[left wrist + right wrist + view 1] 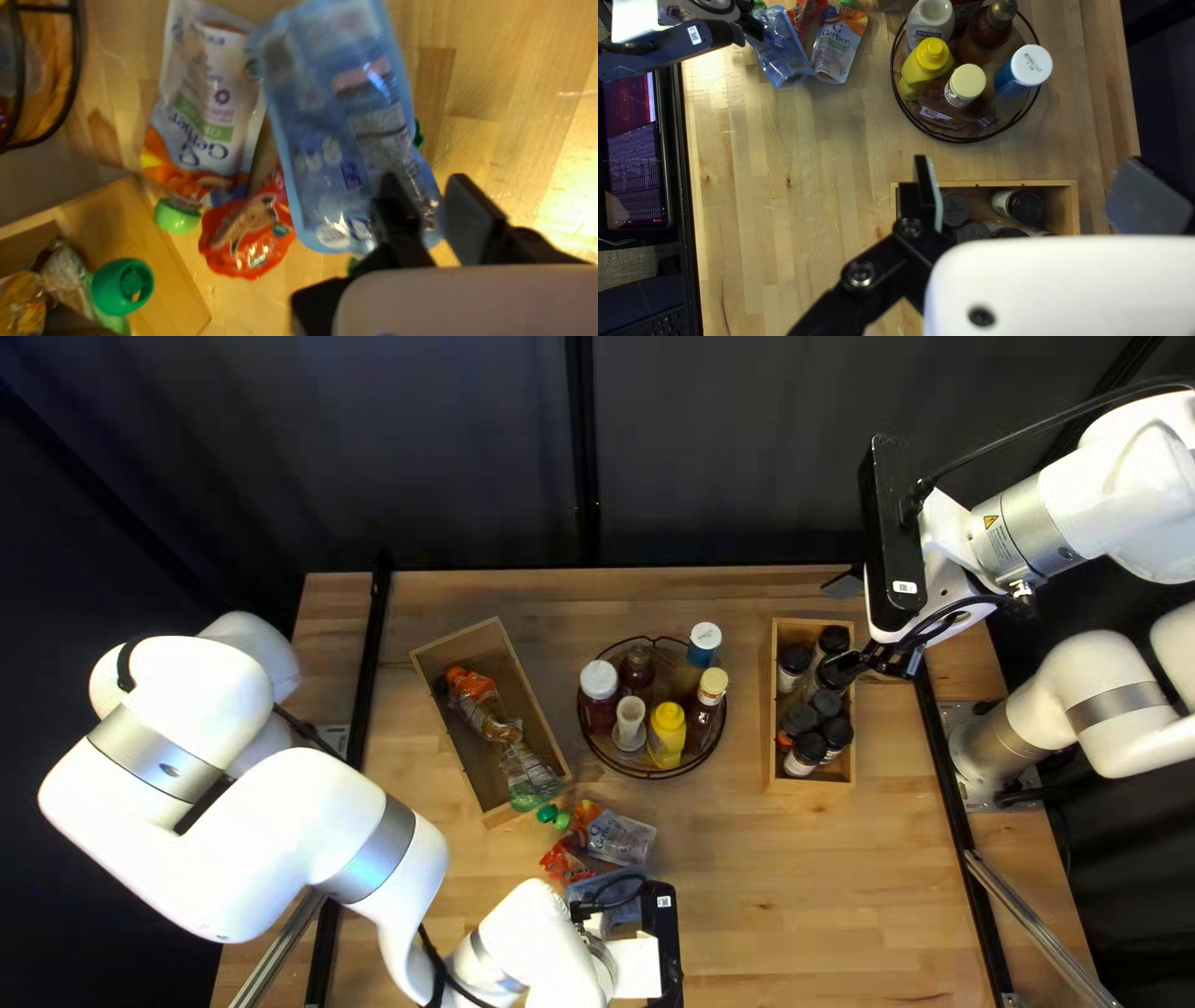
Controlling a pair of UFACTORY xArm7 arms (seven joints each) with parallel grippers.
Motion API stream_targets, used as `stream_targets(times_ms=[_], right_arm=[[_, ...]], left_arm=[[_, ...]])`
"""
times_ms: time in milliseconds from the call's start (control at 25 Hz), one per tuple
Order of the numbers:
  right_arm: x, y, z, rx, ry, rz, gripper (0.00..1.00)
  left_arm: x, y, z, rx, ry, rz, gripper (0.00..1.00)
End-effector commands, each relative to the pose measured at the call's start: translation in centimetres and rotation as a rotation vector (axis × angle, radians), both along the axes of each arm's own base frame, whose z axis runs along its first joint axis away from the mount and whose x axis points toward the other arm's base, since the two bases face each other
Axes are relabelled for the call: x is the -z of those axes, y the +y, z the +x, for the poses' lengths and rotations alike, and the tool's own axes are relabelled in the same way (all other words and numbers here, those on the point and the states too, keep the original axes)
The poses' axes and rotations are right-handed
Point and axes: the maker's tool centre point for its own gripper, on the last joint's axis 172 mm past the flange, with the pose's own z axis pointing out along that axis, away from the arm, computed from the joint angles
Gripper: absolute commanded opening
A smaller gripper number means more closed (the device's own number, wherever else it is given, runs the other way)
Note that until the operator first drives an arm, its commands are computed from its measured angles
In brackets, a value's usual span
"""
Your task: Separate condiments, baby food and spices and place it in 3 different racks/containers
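Observation:
My left gripper [606,919] is low at the near edge, over a blue pouch [585,892]. In the left wrist view the narrow-set fingers of my left gripper [433,196] hold one corner of the blue pouch [336,124]. Beside it lie a white-and-orange pouch [205,112] and a red pouch [249,233]. My right gripper [871,662] hangs above the wooden box of dark-capped spice jars [807,753]; in its wrist view my right gripper [1033,193] stands wide, holding nothing. Pouches [492,722] fill the slanted wooden box [558,753]. Condiment bottles [667,732] stand in the round wire rack [647,774].
The round rack lies between the two wooden boxes. My left arm [361,834] reaches along the table's near left side. Beyond the table's edge, the right wrist view shows a screen [632,149] and a keyboard [654,320].

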Motion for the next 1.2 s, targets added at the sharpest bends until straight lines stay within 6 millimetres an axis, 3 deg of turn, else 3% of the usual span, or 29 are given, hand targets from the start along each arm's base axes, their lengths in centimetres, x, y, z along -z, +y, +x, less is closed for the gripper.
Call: stream_targets(times_ms=[40,200,360,600,720,840,1000,1040,1080,1120,1200], right_arm=[[0.0,0.0,0.0,0.000,0.000,0.000,1.00],[0.0,0.0,0.0,0.000,0.000,0.000,1.00],[0.0,0.0,0.0,0.000,0.000,0.000,1.00],[0.0,0.0,0.0,0.000,0.000,0.000,1.00],[0.0,0.0,0.0,0.000,0.000,0.000,1.00],[0.0,0.0,0.0,0.000,0.000,0.000,1.00],[0.0,0.0,0.0,0.000,0.000,0.000,1.00],[0.0,0.0,0.0,0.000,0.000,0.000,1.00],[0.0,0.0,0.0,0.000,0.000,0.000,1.00],[0.0,0.0,0.0,0.000,0.000,0.000,1.00],[0.0,0.0,0.0,0.000,0.000,0.000,1.00]], left_arm=[[-4.6,1.1,-0.1,-0.015,0.001,0.024,0.00],[-8.1,3.1,-0.2,-0.020,0.002,0.038,0.00],[-11.4,7.9,-1.9,-0.052,0.010,0.057,0.00],[-13.7,14.8,-5.3,-0.132,0.027,0.077,0.00],[-14.7,19.7,-7.7,-0.190,0.029,0.105,0.00],[-14.7,23.2,-9.6,-0.234,0.023,0.106,0.00],[-14.1,22.7,-9.7,-0.250,0.016,0.093,0.00],[-13.9,21.9,-9.4,-0.251,0.016,0.086,0.16],[-13.8,21.3,-9.3,-0.253,0.018,0.082,0.75],[-13.8,20.0,-9.0,-0.257,0.020,0.066,0.98],[-13.9,17.9,-8.5,-0.257,0.024,0.040,1.00]])
